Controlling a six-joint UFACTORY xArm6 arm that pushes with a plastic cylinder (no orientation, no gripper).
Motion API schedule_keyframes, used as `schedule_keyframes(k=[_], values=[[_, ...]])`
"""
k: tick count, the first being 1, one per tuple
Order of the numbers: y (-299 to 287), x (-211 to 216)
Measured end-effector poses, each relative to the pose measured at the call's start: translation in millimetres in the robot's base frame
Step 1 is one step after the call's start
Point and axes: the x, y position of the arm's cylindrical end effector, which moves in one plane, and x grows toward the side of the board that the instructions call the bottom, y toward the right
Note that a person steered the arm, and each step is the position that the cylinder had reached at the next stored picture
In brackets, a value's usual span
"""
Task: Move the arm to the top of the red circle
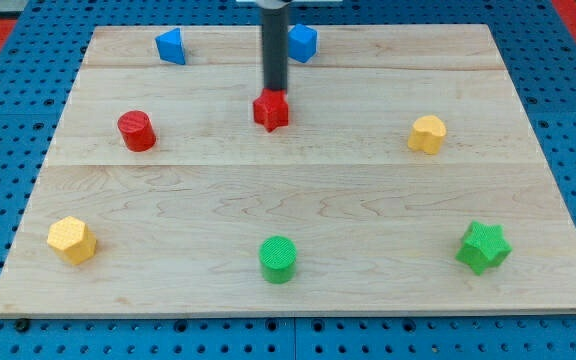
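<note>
The red circle [137, 130] is a short red cylinder at the view's left, on the wooden board [298, 190]. My tip [274, 92] is the lower end of a dark rod coming down from the view's top centre. It rests just above the red star [271, 111], touching or nearly touching its top edge. The tip is well to the right of the red circle and slightly higher in the view.
A blue block [171, 45] and a blue cube [302, 42] sit near the top edge. A yellow block [428, 133] is at the right. A yellow hexagon [72, 240], a green cylinder [278, 259] and a green star [484, 247] line the bottom.
</note>
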Motion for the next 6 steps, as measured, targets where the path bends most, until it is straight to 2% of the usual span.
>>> schedule_keyframes(k=[2,3,6], values=[[-63,10],[-54,12],[-87,12]])
